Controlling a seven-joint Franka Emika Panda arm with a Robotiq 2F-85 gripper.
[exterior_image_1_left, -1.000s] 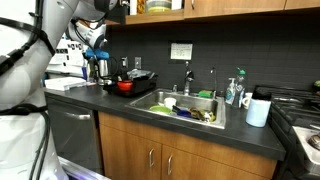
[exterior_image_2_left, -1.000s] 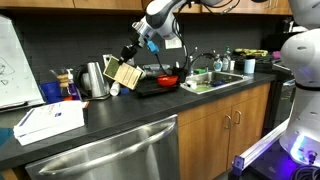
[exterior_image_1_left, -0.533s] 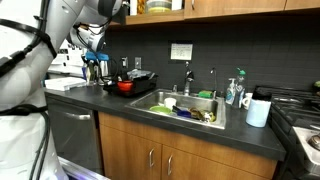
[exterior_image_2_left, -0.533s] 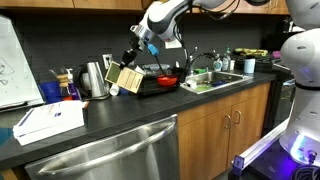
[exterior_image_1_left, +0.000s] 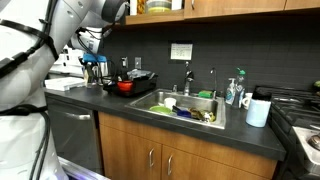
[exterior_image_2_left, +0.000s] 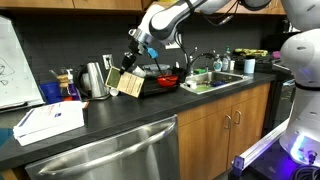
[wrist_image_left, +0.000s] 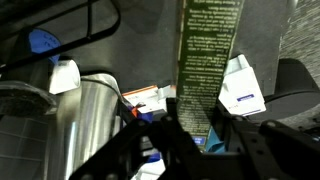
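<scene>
My gripper (exterior_image_2_left: 134, 64) is shut on a flat tan box (exterior_image_2_left: 124, 81) that hangs tilted below it, just above the black counter (exterior_image_2_left: 120, 115). The wrist view shows the box's dark green printed face (wrist_image_left: 209, 48) running up between my gripper's (wrist_image_left: 196, 118) two black fingers. Directly beside the box is a steel kettle (exterior_image_2_left: 94, 79), which fills the wrist view's lower left (wrist_image_left: 88, 125). In an exterior view the arm covers the box, and only the gripper's blue part (exterior_image_1_left: 92, 42) shows above the kettle (exterior_image_1_left: 93, 70).
A red pan (exterior_image_2_left: 168, 80) sits on a black tray right of the box. Beyond are the sink (exterior_image_1_left: 185, 106) with dishes, a faucet (exterior_image_1_left: 188, 78), bottles and a white cup (exterior_image_1_left: 258, 111). A white box (exterior_image_2_left: 48, 122), blue cup (exterior_image_2_left: 50, 92) and whiteboard (exterior_image_2_left: 18, 60) stand nearby.
The gripper has carried the box a little down. Its grip has stayed shut.
</scene>
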